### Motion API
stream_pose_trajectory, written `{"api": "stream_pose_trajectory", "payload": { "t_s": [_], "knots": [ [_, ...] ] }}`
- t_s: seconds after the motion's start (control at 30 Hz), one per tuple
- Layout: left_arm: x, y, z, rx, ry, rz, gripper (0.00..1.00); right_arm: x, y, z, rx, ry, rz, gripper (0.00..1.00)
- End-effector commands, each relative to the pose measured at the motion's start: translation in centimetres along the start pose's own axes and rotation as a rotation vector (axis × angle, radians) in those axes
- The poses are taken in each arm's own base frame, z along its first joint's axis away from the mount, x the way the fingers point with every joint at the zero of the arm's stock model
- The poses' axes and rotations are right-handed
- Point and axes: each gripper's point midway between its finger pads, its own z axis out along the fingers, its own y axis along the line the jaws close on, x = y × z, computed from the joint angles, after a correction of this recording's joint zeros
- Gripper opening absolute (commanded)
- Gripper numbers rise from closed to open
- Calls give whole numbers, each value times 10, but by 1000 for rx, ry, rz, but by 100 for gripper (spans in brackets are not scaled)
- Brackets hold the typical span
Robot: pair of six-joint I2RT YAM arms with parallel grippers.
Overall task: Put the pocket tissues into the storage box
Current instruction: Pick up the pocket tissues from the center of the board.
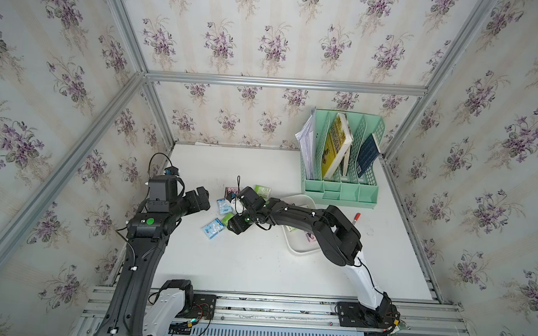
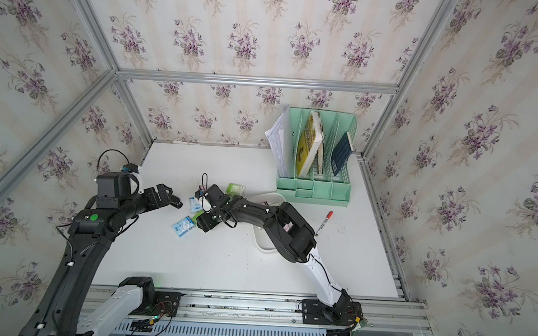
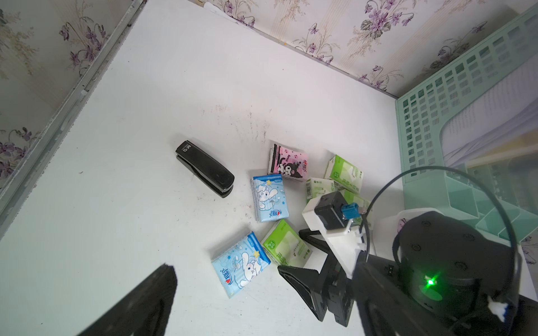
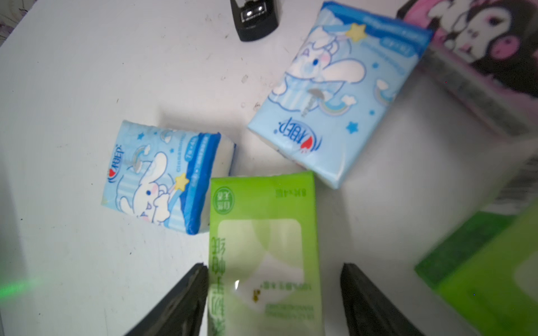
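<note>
Several pocket tissues lie in a loose cluster mid-table: two light blue packs point(image 4: 166, 177) point(image 4: 340, 90), a pink pack point(image 3: 288, 163) and green packs point(image 3: 345, 173). My right gripper point(image 4: 273, 266) is open and low over the table, its fingers either side of one green pack point(image 4: 262, 232); one finger touches the pack's edge, the other stands clear of it. In a top view that gripper point(image 1: 229, 221) sits at the cluster. My left gripper point(image 3: 265, 263) is open and hovers left of the packs, holding nothing. The white storage box point(image 1: 297, 248) lies right of the cluster, mostly hidden under my right arm.
A black stapler point(image 3: 205, 168) lies left of the packs. The mint green file organizer point(image 1: 342, 167) with books stands at the back right. A red-capped marker point(image 1: 356, 217) lies right of the box. Metal frame rails border the table.
</note>
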Motion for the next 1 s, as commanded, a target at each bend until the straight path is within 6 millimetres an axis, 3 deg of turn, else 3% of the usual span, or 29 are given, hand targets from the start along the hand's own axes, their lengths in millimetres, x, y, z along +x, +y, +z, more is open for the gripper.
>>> {"api": "stream_pose_trajectory", "payload": {
  "t_s": [0.0, 0.1, 0.27, 0.47, 0.7, 0.97],
  "knots": [
    [-2, -2, 0, 12, -7, -4, 99, 7, 4, 3, -12, 24, -4, 72],
    [-3, -3, -1, 13, -9, -2, 99, 9, 4, 5, -15, 32, 0, 62],
    [-3, -2, -2, 9, -9, 0, 99, 11, 2, 6, -8, 37, 7, 35],
    [0, -6, -2, 34, 4, 6, 99, 4, 4, -7, 1, -1, 7, 18],
    [0, -25, -3, 126, 42, -13, 99, -9, 8, -45, 20, -89, 17, 16],
    [-5, -40, -19, 173, 7, -30, 99, -26, 7, -119, 64, -189, 24, 15]
  ]
}}
